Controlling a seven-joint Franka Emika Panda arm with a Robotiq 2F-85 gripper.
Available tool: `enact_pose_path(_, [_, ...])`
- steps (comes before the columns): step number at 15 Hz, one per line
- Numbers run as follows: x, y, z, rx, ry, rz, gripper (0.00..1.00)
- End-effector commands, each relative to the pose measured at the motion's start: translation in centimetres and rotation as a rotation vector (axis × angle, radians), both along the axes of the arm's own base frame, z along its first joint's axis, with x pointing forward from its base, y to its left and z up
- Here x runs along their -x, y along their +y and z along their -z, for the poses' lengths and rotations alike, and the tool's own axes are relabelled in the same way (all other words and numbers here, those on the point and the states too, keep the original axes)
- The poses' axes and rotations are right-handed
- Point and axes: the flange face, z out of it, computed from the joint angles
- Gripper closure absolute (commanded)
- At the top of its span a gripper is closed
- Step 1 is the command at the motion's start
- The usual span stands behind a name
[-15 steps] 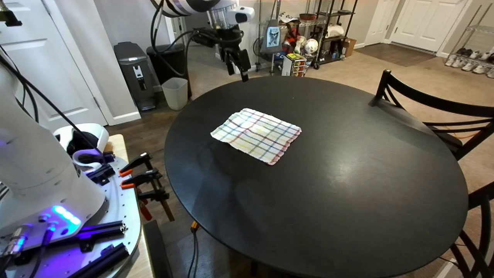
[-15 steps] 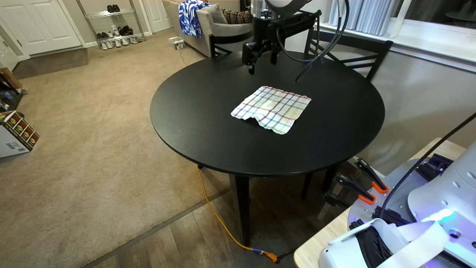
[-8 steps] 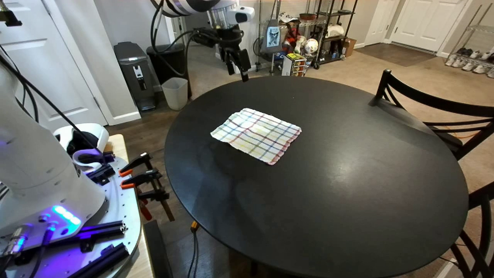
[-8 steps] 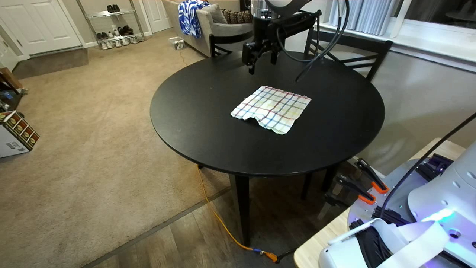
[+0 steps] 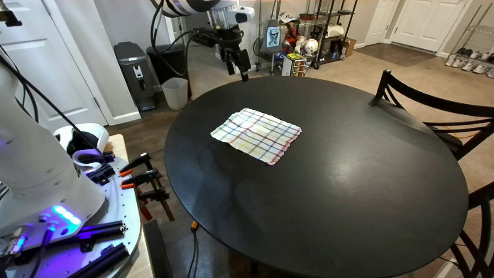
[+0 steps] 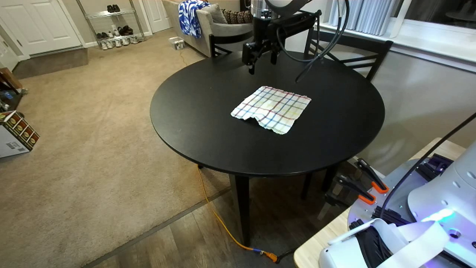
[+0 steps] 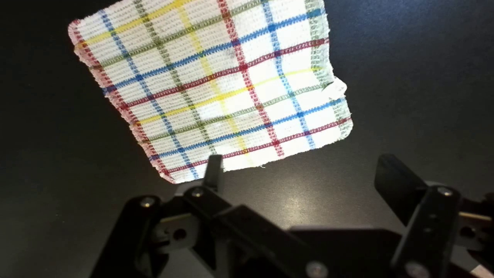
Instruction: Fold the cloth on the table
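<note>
Fingers (image 7: 397,185) wide apart, holding nothing | cloth (image 7: 212,85), spread out, lies ahead and left of them in the wrist view | toward the table (image 5: 347,208) edge by the robot base (image 5: 46,170) | gap down to it hard to tell

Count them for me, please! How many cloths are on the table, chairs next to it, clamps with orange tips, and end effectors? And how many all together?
Cloth on the table: 1
Chairs beside the table: 2
Orange-tipped clamps: 2
End effector: 1
Total: 6
</note>
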Motion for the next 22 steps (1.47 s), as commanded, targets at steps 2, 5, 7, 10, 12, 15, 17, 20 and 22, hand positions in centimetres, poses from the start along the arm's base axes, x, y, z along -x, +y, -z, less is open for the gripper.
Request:
enact_pose_path(2, [-0.3,0.8,0.5,0.014,-0.012,0.001,0.00])
enact_pose_path(5, [-0.4,3.1,1.9,0.068,-0.025,-0.045,0.00])
enact_pose_path(7, [-0.4,4.7,3.1,0.108,-0.024,-0.063,0.00])
enact_pose_path(10, [-0.8,6.3,5.3,0.159,-0.012,-0.081,0.00])
enact_pose_path(12, [-1.1,6.5,6.9,0.199,-0.005,-0.101,0.00])
enact_pose_path(15, [-2.1,6.0,9.4,0.228,0.010,-0.124,0.00])
enact_pose_path(17, [-2.8,5.6,10.7,0.236,0.029,-0.125,0.00])
enact_pose_path(20, [-3.5,5.3,12.5,0.248,0.055,-0.121,0.00])
enact_pose_path(22, [-3.9,5.2,13.8,0.264,0.072,-0.124,0.00])
